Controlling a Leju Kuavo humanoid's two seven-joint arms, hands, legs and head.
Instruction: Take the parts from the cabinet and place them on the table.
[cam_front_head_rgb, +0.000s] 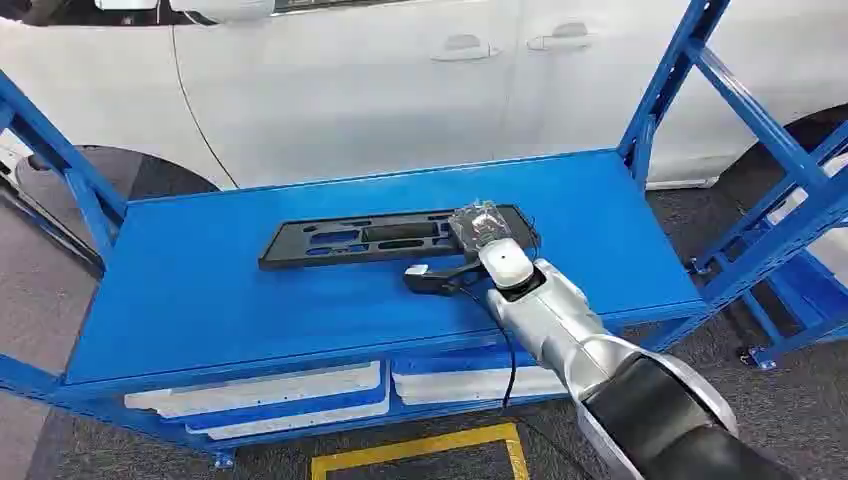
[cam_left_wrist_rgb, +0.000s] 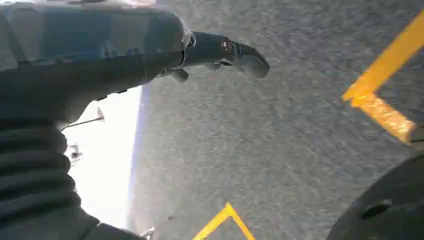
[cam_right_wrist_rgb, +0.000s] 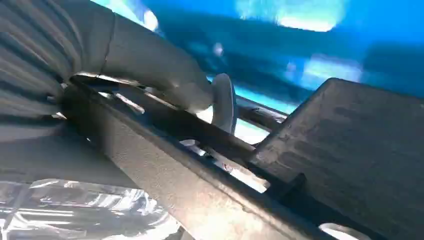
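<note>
A long black plastic part (cam_front_head_rgb: 370, 238) with several cut-outs lies flat on the blue top shelf (cam_front_head_rgb: 230, 300) of the cabinet. My right hand (cam_front_head_rgb: 482, 228), under a clear plastic cover, sits on the part's right end. In the right wrist view its grey thumb (cam_right_wrist_rgb: 165, 65) lies over a rib of the black part (cam_right_wrist_rgb: 350, 145) and the part's edge runs through the hand, so it grips the part. My left hand (cam_left_wrist_rgb: 75, 60) hangs over the grey floor, one dark finger (cam_left_wrist_rgb: 235, 50) stretched out, holding nothing.
White flat parts (cam_front_head_rgb: 260, 395) lie on the lower shelf. Blue uprights (cam_front_head_rgb: 665, 85) frame the cabinet at both ends, and another blue rack (cam_front_head_rgb: 800, 230) stands at the right. A white car (cam_front_head_rgb: 400, 80) is behind. Yellow floor tape (cam_front_head_rgb: 420, 450) lies in front.
</note>
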